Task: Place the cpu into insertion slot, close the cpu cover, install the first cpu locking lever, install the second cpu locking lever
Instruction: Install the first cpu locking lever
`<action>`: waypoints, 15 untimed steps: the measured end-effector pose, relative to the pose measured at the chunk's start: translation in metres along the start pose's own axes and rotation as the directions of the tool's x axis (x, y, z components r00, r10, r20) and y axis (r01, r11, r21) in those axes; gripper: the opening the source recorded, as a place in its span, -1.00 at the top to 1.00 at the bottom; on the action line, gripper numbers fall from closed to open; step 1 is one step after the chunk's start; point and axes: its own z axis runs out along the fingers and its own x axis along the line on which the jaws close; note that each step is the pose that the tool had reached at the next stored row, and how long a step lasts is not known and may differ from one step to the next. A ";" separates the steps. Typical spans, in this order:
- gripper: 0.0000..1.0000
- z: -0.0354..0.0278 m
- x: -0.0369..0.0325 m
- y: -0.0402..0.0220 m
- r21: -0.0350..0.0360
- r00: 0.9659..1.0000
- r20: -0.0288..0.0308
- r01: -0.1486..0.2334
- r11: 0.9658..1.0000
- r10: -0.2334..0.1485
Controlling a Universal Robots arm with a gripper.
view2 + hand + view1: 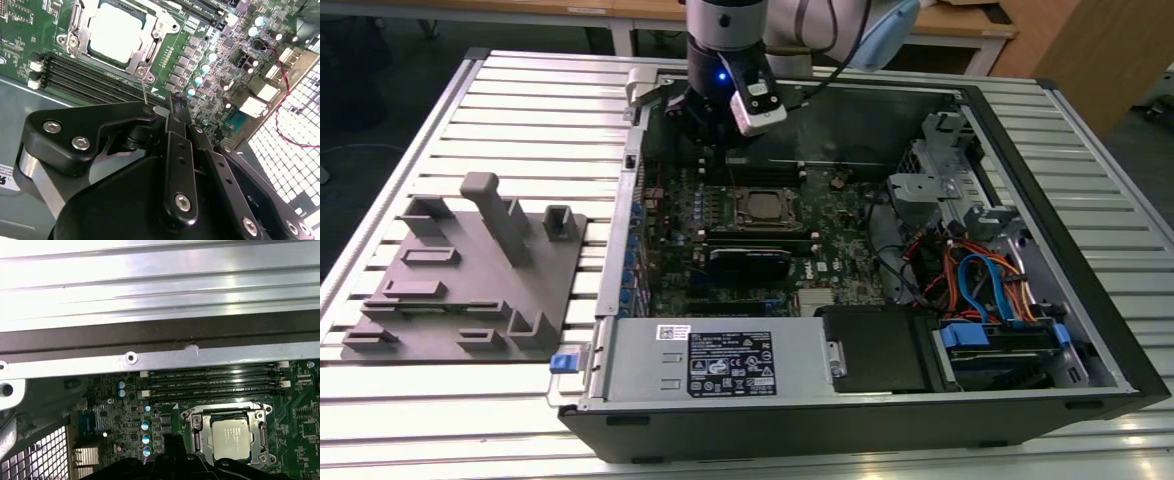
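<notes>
Near the cpu cover [150, 48], the gripper [169, 111] is shut on nothing; the thin upright locking lever [144, 89] risks slipping and bending.

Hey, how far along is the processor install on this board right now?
Done: the silver-grey square cpu sits in the black-framed insertion slot, and the thin silver metal cpu cover looks folded down around it. In hand: the black gripper is nearest a thin wire locking lever standing up from the slot's corner. Left: that lever looks unlatched; the other lever's state I cannot tell.
</notes>
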 end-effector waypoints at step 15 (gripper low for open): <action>0.77 0.0004 0.0007 0.0030 -0.009 1.000 -0.001 0.002 1.000 -0.002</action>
